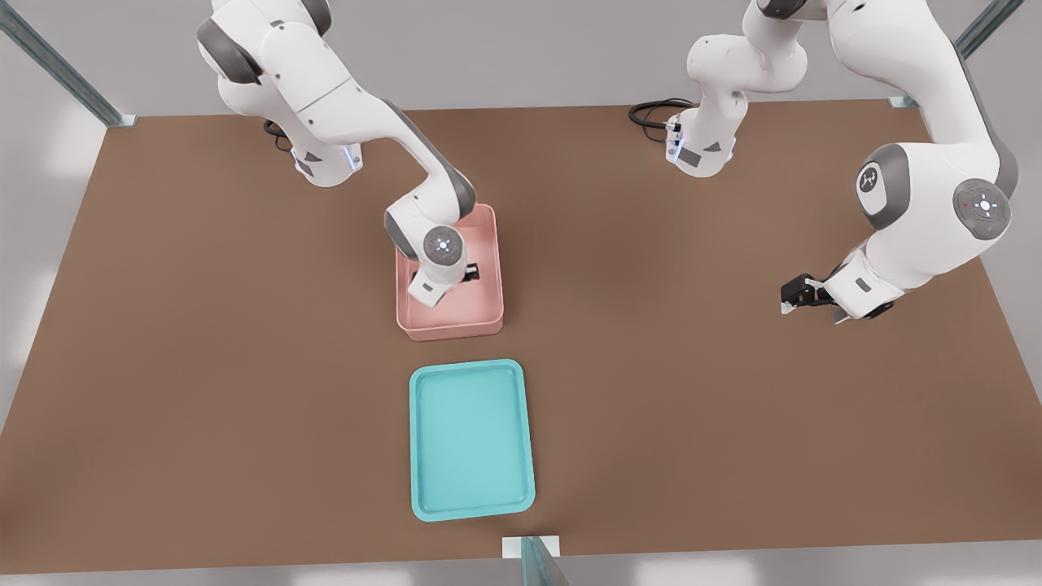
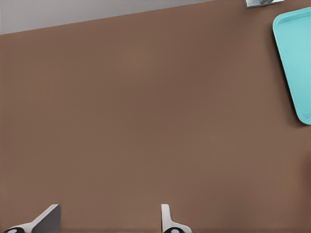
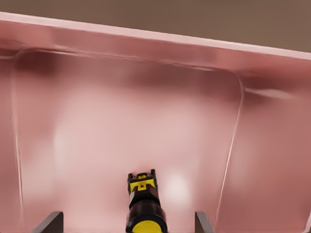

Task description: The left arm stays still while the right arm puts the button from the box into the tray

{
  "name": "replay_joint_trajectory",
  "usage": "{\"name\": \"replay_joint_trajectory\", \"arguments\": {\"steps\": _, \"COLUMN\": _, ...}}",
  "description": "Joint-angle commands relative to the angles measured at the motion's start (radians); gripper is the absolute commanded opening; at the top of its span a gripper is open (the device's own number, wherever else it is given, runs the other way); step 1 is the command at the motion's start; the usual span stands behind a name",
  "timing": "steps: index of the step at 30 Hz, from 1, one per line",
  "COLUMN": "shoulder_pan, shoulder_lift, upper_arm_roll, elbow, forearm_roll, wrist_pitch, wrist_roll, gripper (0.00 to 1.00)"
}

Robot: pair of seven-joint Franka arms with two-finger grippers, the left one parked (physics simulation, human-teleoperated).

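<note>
The pink box stands mid-table, and the working arm reaches down into it. My gripper is low inside the box. In the right wrist view the gripper is open. One fingertip shows on each side of the button, with a gap on both sides. The button lies on the box floor, black-bodied with yellow marks and a yellow cap. In the front view the wrist hides the button. The teal tray lies empty just in front of the box, toward the camera; its corner shows in the left wrist view.
The other arm hangs over the table at the front view's right, its gripper high and apart from everything. A black cable lies by its base at the back. A metal post stands at the front table edge.
</note>
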Motion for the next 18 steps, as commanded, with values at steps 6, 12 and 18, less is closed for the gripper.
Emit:
{"name": "replay_joint_trajectory", "arguments": {"steps": 6, "shoulder_pan": -0.007, "shoulder_lift": -0.006, "upper_arm_roll": -0.003, "elbow": -0.050, "forearm_roll": 0.046, "wrist_pitch": 0.120, "wrist_roll": 0.028, "gripper": 0.99}}
{"name": "replay_joint_trajectory", "arguments": {"steps": 12, "shoulder_pan": -0.029, "shoulder_lift": -0.022, "upper_arm_roll": -0.004, "elbow": -0.093, "forearm_roll": 0.044, "wrist_pitch": 0.134, "wrist_roll": 0.013, "gripper": 0.92}}
{"name": "replay_joint_trajectory", "arguments": {"steps": 18, "shoulder_pan": -0.020, "shoulder_lift": -0.023, "upper_arm_roll": 0.006, "elbow": -0.099, "forearm_roll": 0.058, "wrist_pitch": 0.135, "wrist_roll": 0.019, "gripper": 0.92}}
